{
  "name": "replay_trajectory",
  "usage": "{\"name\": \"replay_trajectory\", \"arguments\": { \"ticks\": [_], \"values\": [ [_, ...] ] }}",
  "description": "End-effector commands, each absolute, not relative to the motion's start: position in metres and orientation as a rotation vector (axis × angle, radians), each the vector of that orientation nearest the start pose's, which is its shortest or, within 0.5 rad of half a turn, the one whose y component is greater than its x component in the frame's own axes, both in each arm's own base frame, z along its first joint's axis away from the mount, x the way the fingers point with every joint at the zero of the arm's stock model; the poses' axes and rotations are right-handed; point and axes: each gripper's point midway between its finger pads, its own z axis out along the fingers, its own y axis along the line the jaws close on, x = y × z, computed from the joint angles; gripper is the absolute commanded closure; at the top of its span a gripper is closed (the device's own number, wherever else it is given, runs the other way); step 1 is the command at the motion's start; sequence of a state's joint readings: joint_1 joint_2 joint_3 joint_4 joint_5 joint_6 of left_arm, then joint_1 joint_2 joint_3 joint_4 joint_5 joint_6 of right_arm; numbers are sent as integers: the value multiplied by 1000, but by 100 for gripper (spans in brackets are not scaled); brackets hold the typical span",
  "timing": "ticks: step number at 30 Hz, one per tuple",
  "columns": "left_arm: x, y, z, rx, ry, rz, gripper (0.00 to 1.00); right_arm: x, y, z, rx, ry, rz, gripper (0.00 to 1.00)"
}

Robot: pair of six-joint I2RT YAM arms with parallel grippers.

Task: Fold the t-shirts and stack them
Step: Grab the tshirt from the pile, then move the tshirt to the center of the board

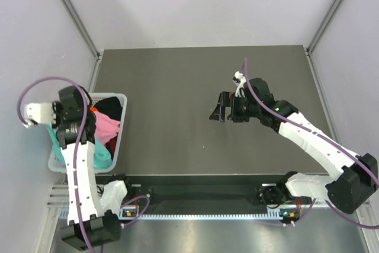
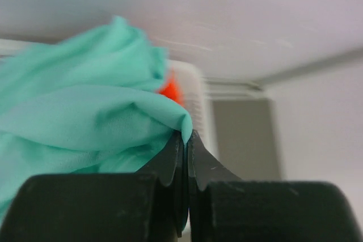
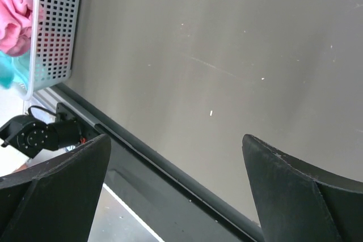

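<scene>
Barely a fold of teal t-shirt (image 2: 85,111) is pinched by my left gripper (image 2: 186,138); lifting could slip it free. My right gripper (image 3: 176,140) gapes, empty.

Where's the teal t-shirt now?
In the top view, far left: the teal t-shirt lies in the white basket beside the pink shirt, pinched by the left gripper.

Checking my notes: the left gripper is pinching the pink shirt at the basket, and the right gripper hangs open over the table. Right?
Not quite: the shirt in the left gripper is teal, not pink, as the left wrist view shows. The rest stands.
</scene>
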State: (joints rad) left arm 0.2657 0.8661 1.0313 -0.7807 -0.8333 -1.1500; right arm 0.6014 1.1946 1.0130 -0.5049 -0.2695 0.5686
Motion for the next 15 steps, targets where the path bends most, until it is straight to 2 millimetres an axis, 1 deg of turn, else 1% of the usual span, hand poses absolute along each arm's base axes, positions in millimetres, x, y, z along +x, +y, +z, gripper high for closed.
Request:
{"name": "replay_trajectory", "arguments": {
  "ticks": [1, 2, 3, 4, 5, 6, 7, 8, 9, 10, 11, 12, 13, 14, 15],
  "values": [
    [286, 130, 380, -1285, 1163, -121, 100, 244, 255, 216, -210, 2339, 911, 0],
    [302, 119, 419, -1148, 1115, -222, 100, 245, 257, 216, -217, 2339, 918, 0],
    [312, 93, 454, -1018, 1131, -367, 100, 246, 258, 218, -223, 2335, 918, 0],
    [325, 84, 467, -977, 1136, -424, 100, 247, 259, 219, -239, 2325, 916, 0],
    [329, 74, 486, -944, 1120, -493, 100, 248, 259, 220, -245, 2323, 912, 0],
    [324, 63, 527, -872, 1062, -556, 100, 249, 259, 221, -254, 2315, 908, 0],
    [335, 54, 538, -831, 1077, -606, 100, 251, 259, 225, -269, 2302, 901, 0],
    [336, 44, 555, -798, 1060, -655, 100, 251, 259, 226, -276, 2297, 899, 0],
    [325, 36, 595, -722, 975, -706, 100, 251, 259, 226, -284, 2295, 895, 0],
    [329, 25, 606, -665, 970, -762, 100, 253, 258, 228, -289, 2284, 888, 1],
    [326, 19, 623, -631, 929, -809, 100, 254, 257, 228, -284, 2278, 884, 0],
    [314, 11, 651, -582, 875, -843, 100, 254, 258, 228, -287, 2276, 883, 0],
    [318, 5, 667, -541, 842, -879, 100, 254, 258, 228, -288, 2275, 881, 1],
    [316, -7, 680, -497, 838, -921, 100, 255, 258, 229, -287, 2267, 885, 0],
    [311, -16, 706, -446, 806, -952, 100, 256, 259, 230, -288, 2260, 889, 0]
  ]
}}
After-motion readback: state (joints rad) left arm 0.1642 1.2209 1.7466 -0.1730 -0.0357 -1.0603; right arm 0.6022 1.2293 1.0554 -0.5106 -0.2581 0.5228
